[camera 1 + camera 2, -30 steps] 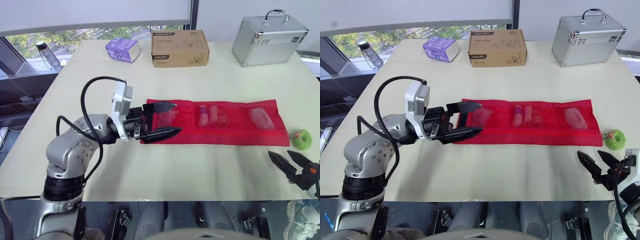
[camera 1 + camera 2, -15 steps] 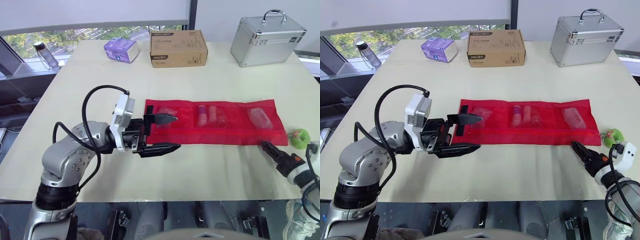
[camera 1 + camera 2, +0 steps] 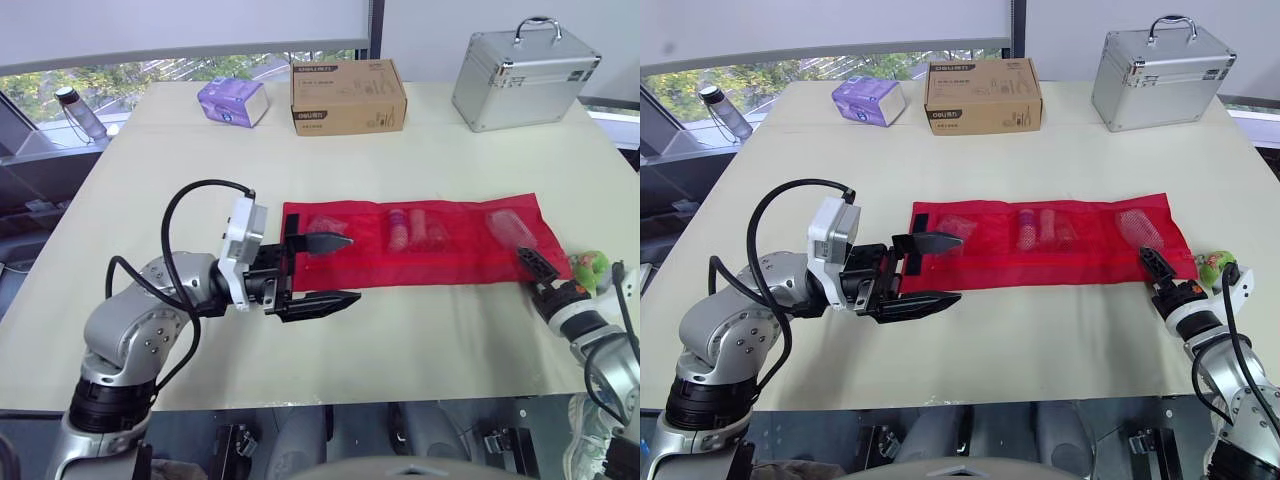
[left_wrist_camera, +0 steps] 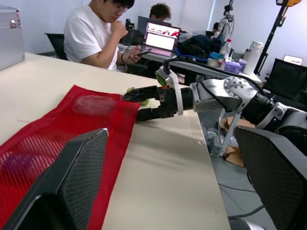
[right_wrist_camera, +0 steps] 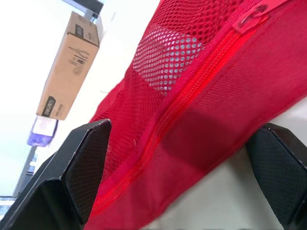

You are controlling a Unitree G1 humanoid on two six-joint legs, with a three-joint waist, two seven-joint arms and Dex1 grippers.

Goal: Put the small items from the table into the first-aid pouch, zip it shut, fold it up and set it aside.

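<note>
We look ready to fold: the pouch (image 3: pixel 420 240) lies mid-frame, with our left gripper (image 3: pixel 352 268) open wide at its left end. Our right gripper (image 3: pixel 1151 260), fingers apart at the right end, should grip that end next.

Red mesh pouch (image 3: pixel 420 240) — flat, unfolded

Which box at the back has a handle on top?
The silver case, on the right. The brown box and purple box have none.
</note>
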